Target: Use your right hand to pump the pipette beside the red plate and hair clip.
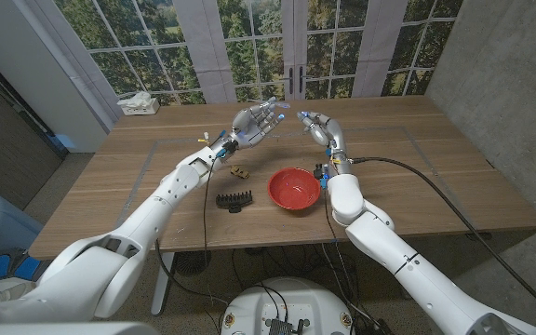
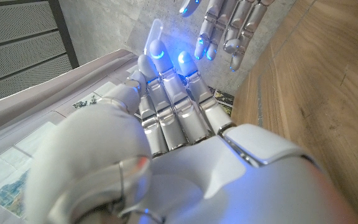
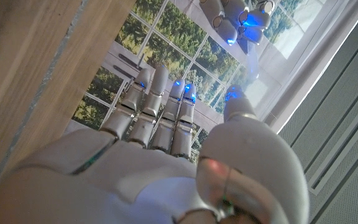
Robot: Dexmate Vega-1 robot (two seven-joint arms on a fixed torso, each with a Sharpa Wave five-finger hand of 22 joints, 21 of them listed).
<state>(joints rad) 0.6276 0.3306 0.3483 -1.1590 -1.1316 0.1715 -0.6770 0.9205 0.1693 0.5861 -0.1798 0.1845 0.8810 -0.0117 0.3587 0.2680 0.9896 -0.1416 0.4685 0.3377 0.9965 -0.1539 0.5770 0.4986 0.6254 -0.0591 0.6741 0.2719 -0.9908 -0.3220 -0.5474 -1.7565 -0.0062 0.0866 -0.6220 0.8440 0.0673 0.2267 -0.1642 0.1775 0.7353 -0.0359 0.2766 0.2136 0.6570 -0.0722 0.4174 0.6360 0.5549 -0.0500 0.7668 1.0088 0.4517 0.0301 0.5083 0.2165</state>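
Both hands are raised above the far middle of the table, fingertips facing each other. My left hand (image 1: 253,124) pinches a thin clear pipette (image 1: 280,105) at its thumb and fingertips; in the left wrist view the pipette (image 2: 153,32) shows as a pale strip. My right hand (image 1: 316,125) hovers just beside it, fingers partly curled, the thumb close to the pipette (image 3: 252,62); I cannot tell whether it touches. The red plate (image 1: 294,189) sits on the table below, the black hair clip (image 1: 234,198) to its left.
A small brown object (image 1: 240,171) lies behind the hair clip. A white tissue box (image 1: 138,102) stands at the table's far left corner. A black cable (image 1: 417,170) runs across the right side of the table.
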